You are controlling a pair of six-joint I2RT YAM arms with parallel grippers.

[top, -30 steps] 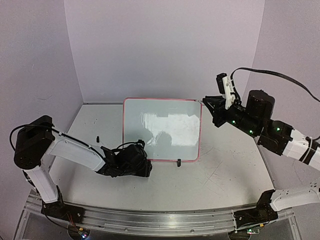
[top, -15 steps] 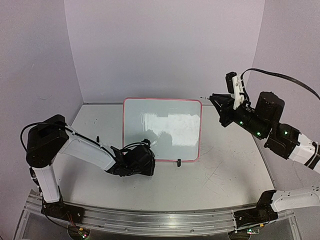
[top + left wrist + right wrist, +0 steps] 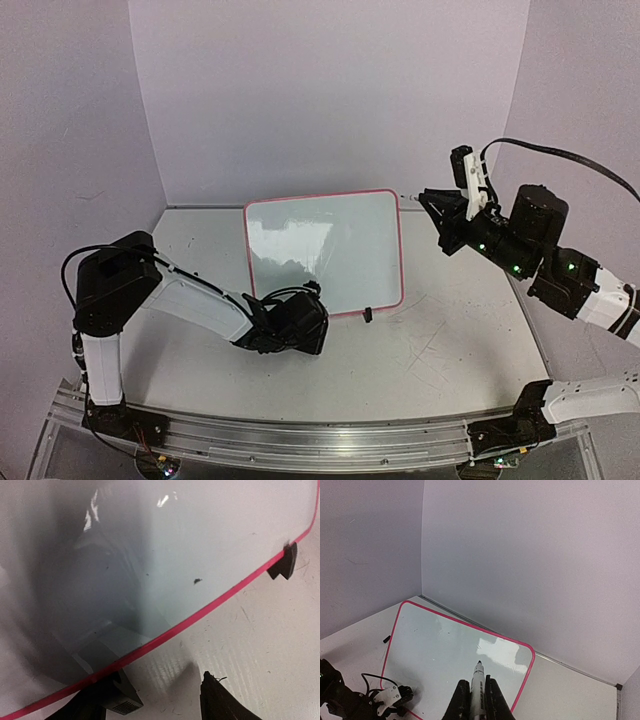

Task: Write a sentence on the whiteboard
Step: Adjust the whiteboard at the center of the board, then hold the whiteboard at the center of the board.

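The whiteboard (image 3: 325,250) lies mid-table, white with a thin pink rim (image 3: 200,617) and black clip feet (image 3: 282,565). No sentence shows; its face (image 3: 445,650) is bare but for small specks. My left gripper (image 3: 300,325) sits low at the board's near-left edge. It (image 3: 155,690) is open, with one clip foot (image 3: 112,697) beside its left finger and bare table up to the right finger (image 3: 220,702). My right gripper (image 3: 440,215) hangs raised off the board's far-right corner. It (image 3: 478,695) is shut on a white marker (image 3: 478,682) whose black tip points at the board without touching it.
Purple walls close in the back and both sides. The scratched grey tabletop (image 3: 450,340) runs to an aluminium rail (image 3: 320,440) at the near edge. A small black piece (image 3: 386,639) lies on the table just left of the board.
The left gripper slid right along the board's near edge, and the board turned slightly and shifted with it. The right arm drew back and up with the marker, then stayed still.
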